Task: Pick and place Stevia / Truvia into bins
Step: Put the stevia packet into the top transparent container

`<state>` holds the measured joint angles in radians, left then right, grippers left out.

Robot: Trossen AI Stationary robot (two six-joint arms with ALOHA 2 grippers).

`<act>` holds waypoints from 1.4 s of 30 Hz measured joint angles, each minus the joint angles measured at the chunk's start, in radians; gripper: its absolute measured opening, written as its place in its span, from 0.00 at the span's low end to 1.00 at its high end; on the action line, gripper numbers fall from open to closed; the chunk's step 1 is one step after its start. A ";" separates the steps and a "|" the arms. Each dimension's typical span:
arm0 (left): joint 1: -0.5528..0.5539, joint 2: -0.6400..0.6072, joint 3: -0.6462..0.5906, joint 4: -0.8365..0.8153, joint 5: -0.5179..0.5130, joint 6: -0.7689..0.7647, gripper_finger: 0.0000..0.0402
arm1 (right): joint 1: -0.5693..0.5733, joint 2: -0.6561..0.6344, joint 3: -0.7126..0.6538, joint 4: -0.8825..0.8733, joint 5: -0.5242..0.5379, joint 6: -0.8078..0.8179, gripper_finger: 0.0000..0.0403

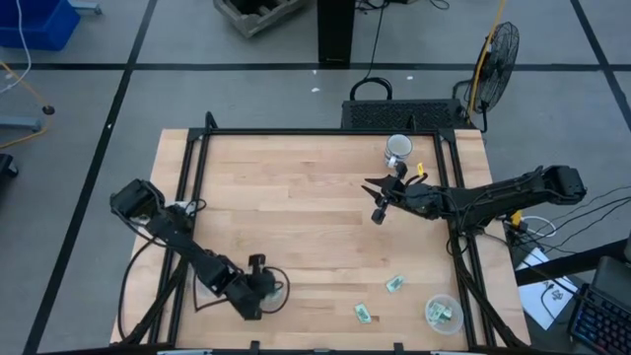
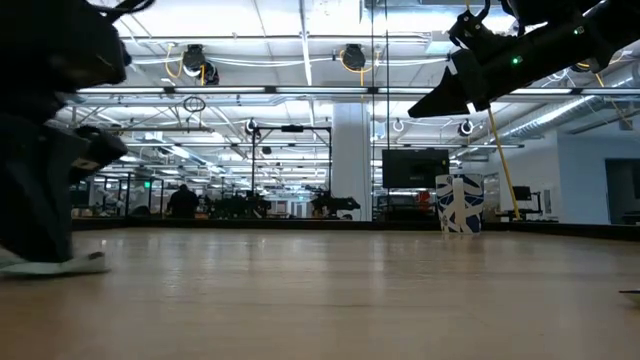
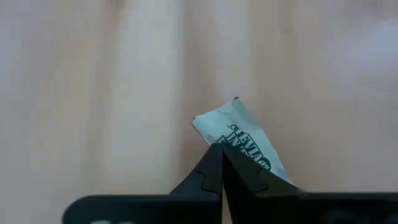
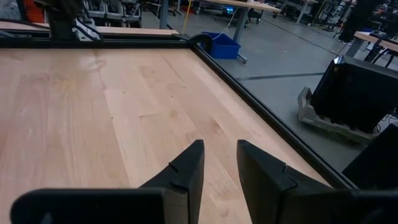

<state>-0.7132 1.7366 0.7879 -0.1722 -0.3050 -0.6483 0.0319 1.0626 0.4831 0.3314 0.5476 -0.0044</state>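
Note:
My left gripper (image 1: 260, 288) is low over the table's near side, shut on one pale green and white sachet (image 3: 235, 127) printed with dark letters. A clear cup (image 1: 278, 288) shows as a faint ring to its left. My right gripper (image 1: 380, 202) hangs open and high above the table's far right part, touching nothing; the right wrist view shows its fingers apart (image 4: 221, 158) over bare wood. Two more sachets (image 1: 395, 284) (image 1: 363, 314) lie flat on the near right of the table. The second clear cup (image 1: 443, 313) stands near the near right corner with sachets inside. My left gripper pinches the sachet between its two fingertips (image 3: 211, 163) at one end (image 3: 244, 154), coming from above and pointing down. The rest of the sachet sticks out beyond the tips. Whether its free end touches the wood, I cannot tell.
A white ceramic mug (image 1: 397, 148) stands near the table's far edge, close to the right arm. A black frame rail (image 1: 296, 131) runs round the table. Bare wood (image 1: 296, 197) fills the middle and far left. A fan and a crate are on the floor beyond.

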 joint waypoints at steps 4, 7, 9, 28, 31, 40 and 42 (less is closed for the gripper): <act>0.029 -0.056 -0.005 -0.042 -0.062 0.072 0.02 | 0.000 0.000 0.000 0.001 0.000 0.000 0.23; 0.042 -0.139 -0.001 -0.061 -0.066 0.086 0.01 | 0.000 0.000 0.000 0.001 0.000 0.000 0.23; 0.045 -0.192 0.001 -0.098 -0.063 0.078 0.01 | 0.000 0.000 0.000 0.001 0.000 0.000 0.23; -0.147 -0.623 0.001 -0.764 0.401 -0.566 0.01 | 0.000 0.000 0.000 0.000 0.000 0.000 0.23; -0.187 -0.598 0.001 -0.786 0.332 -0.635 0.01 | 0.000 0.000 0.000 -0.001 0.000 0.000 0.23; -0.203 -0.448 -0.059 -0.791 0.324 -0.650 0.03 | 0.000 0.000 0.000 -0.001 0.000 -0.006 0.23; -0.197 -0.420 -0.063 -0.786 0.364 -0.667 0.04 | 0.000 0.000 0.000 -0.001 0.000 -0.025 0.23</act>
<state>-0.9098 1.3171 0.7254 -0.9585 0.0593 -1.3149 0.0319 1.0626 0.4831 0.3309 0.5476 -0.0298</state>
